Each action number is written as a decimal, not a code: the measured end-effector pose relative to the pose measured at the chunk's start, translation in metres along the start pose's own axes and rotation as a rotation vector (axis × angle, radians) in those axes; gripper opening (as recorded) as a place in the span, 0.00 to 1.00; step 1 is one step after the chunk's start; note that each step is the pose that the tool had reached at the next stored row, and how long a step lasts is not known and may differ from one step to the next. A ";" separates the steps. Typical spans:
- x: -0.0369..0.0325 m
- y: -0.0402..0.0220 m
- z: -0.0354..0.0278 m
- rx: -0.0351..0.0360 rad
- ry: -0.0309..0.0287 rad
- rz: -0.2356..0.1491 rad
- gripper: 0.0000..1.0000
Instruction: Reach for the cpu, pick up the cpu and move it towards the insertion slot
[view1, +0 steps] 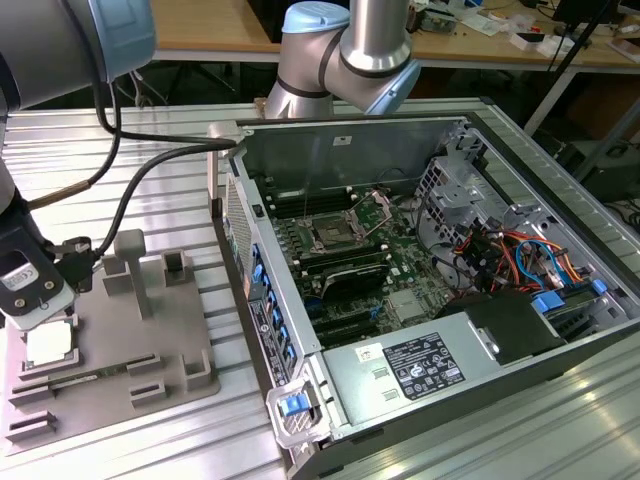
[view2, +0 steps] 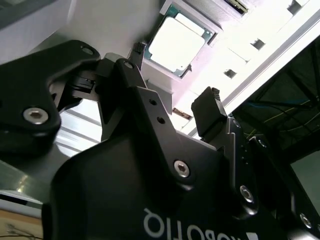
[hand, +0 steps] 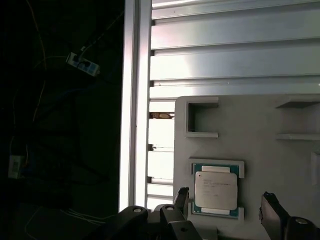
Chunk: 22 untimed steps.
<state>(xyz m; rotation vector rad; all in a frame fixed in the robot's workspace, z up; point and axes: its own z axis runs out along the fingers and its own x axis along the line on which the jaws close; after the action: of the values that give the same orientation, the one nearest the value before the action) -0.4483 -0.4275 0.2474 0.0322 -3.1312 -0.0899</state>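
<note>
- Currently the hand (hand: 224, 199) hangs part open over the cpu (hand: 216, 186), with one finger on each side of it in both wrist views and nothing held. I cannot tell whether the tips are down at the chip's level.
- The cpu lies flat in a shallow recess of the grey tray (view1: 170, 350) on the table (view1: 520, 440), at the exterior view's left. It is well apart from the insertion slot (view1: 330, 235) on the green board.
- The chip is thin and framed by raised tabs. A slightly off-centre close would likely catch a tab instead of an edge, or tip the chip so that it slips out.
- The computer case wall (view1: 238, 215) stands between tray and slot, so a low carry would strike it.
- The tray's raised blocks (view1: 130, 255) and the black cables (view1: 130, 190) lie near the arm and could snag.
</note>
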 end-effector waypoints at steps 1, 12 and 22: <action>0.0000 -0.0003 0.0011 0.0001 0.0001 0.000 0.66; -0.0001 -0.0010 0.0126 0.0001 0.0001 0.000 0.66; -0.0002 -0.0012 0.0153 0.0001 0.0000 0.000 0.66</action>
<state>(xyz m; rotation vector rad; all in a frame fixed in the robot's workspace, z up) -0.4482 -0.4278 0.2321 0.0325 -3.1311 -0.0898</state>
